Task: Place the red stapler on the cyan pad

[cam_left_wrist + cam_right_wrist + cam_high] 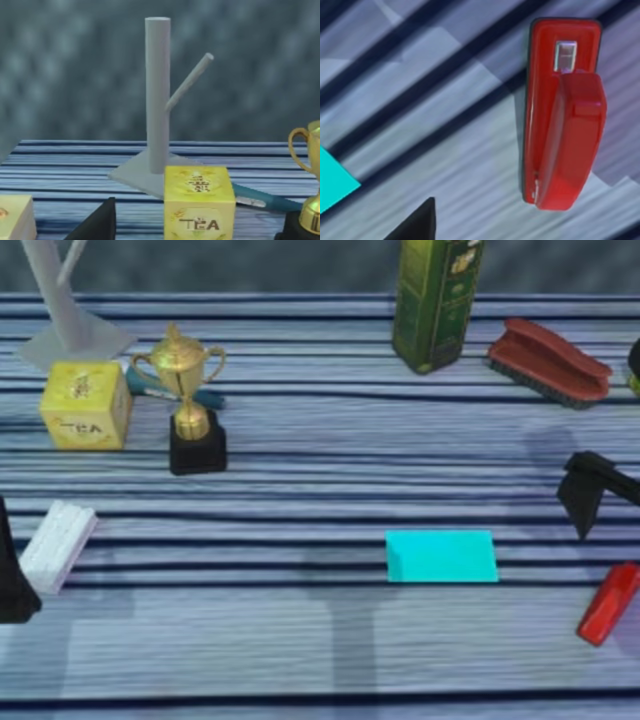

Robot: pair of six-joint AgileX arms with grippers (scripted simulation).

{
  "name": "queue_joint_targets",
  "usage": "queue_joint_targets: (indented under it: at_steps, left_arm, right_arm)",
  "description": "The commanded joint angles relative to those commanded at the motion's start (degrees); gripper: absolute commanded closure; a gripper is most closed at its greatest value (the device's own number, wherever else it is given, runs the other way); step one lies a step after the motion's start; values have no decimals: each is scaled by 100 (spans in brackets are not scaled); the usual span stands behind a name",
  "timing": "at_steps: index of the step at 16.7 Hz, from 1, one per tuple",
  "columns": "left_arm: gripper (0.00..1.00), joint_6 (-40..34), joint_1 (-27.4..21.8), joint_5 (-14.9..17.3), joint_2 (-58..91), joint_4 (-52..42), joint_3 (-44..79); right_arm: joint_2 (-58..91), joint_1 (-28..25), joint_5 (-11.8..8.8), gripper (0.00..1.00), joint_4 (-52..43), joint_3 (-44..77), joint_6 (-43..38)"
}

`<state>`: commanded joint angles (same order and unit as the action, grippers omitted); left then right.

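The striped blue surface point(300, 640) carries everything. At its far side, right of centre, stands a tall dark-green tin point(436, 302), and to the right of it lies a reddish-brown scrub brush point(549, 361) with dark bristles. At the far left a grey stand point(68, 320) with a post and a slanted peg rises from a flat base; just near of it sits a yellow tea box point(86, 405), and beside that a gold trophy point(191, 395) on a black base. A teal pen-like thing point(150, 386) lies behind the trophy.

The cyan pad point(441, 556) lies flat right of centre, with nothing on it. A white ridged block point(58, 545) lies near the left edge.

The right gripper point(585, 490) hangs above the surface at the right, between the brush and the red stapler point(609, 603); whether its fingers are apart or together cannot be told. The left gripper point(12, 580) shows only as a dark shape at the left edge beside the white block, and its state cannot be told either.

The red stapler lies on the surface at the right edge, to the right of the pad and slightly nearer, apart from it, untouched.
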<state>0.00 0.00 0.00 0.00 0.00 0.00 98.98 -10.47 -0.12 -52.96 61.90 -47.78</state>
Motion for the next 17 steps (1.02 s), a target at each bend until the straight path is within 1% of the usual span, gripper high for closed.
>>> queue_joint_targets:
  at_steps: [4,6,11,17]
  left_arm:
    - [0,0,0,0,0,0,0]
    - [0,0,0,0,0,0,0]
    - [0,0,0,0,0,0,0]
    - [0,0,0,0,0,0,0]
  right_arm:
    - [519,-16,2,0,1182,-586,-26]
    - [712,-24,2,0,1544,-791,-40]
    - [782,-28,3,0,1662,-864,-45]
    - [782,-28,3,45,1662,-864,-45]
